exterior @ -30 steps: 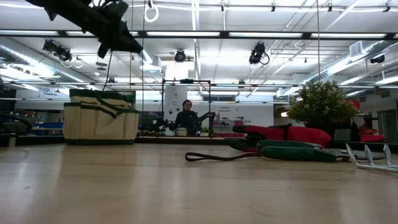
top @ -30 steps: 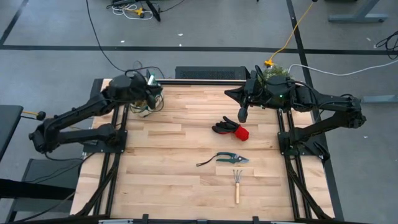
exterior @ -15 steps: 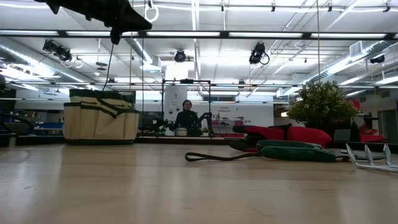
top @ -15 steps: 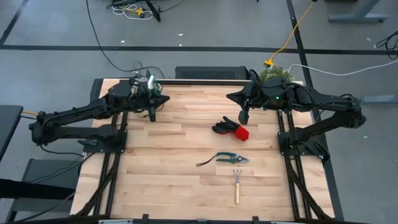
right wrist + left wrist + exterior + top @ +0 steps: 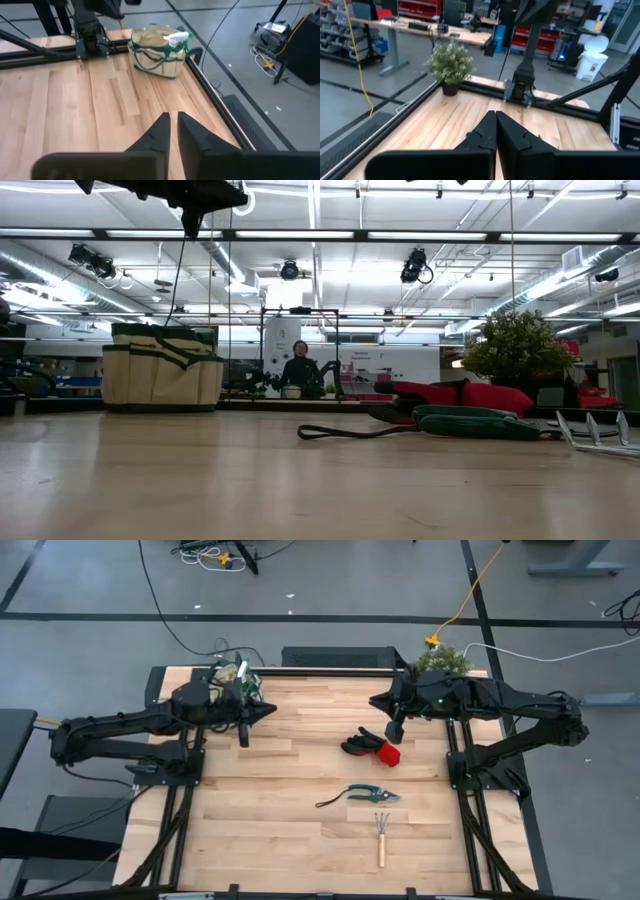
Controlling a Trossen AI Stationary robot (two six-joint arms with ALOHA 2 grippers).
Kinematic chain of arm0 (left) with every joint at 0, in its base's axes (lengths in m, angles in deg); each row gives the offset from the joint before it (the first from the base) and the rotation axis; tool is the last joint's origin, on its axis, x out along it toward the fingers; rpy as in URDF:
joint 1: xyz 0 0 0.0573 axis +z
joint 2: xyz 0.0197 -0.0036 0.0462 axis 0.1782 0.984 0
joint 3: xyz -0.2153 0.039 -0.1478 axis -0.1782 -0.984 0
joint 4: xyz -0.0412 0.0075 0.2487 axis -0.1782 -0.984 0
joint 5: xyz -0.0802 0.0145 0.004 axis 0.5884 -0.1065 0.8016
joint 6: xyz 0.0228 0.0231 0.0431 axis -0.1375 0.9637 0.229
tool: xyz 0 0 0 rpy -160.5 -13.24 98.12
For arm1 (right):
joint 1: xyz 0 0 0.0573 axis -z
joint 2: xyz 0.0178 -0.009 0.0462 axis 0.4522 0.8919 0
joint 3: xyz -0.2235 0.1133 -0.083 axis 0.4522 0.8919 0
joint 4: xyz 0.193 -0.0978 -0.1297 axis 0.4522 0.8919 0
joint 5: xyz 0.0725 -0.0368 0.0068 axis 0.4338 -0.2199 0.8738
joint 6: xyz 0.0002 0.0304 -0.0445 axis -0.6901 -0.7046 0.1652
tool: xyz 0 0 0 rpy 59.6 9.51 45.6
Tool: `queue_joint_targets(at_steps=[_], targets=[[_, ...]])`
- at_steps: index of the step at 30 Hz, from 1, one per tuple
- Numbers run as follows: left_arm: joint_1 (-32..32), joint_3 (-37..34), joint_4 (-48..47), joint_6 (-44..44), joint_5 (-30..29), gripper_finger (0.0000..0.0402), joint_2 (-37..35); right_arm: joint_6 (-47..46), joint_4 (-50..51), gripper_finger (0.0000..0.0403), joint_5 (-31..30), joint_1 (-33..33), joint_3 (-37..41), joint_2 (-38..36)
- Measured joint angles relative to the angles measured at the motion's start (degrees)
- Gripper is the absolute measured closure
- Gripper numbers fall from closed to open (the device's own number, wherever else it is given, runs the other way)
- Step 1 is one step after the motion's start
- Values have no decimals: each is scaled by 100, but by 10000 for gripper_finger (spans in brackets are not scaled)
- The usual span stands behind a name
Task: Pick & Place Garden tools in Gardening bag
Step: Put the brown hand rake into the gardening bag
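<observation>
Left hand (image 5: 270, 711) closed beside gardening bag (image 5: 156, 57), right hand (image 5: 394, 727) above gloves (image 5: 371, 746)

Beige, green-trimmed gardening bag (image 5: 156, 59) stands upright at ten o'clock, green spray bottle (image 5: 178, 38) poking out. Centre: black-and-red gloves (image 5: 372, 746), pruning shears (image 5: 368, 795) at six o'clock of them, wooden-handled rake (image 5: 380, 834) lowest.

Beige bag (image 5: 158, 56) (dark green trim), black-and-red gloves (image 5: 372, 746)
</observation>
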Motion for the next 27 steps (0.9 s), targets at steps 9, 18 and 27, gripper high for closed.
queue_joint_targets(at_steps=[9,18,27], targets=[[-216,0,286,9,-160,394,0,-117,269,281,-2,0,2,240],[-244,0,278,15,-262,390,-1,-119,431,190,2,0,2,723],[-242,0,264,116,-271,394,-2,-121,419,164,7,-94,2,732]])
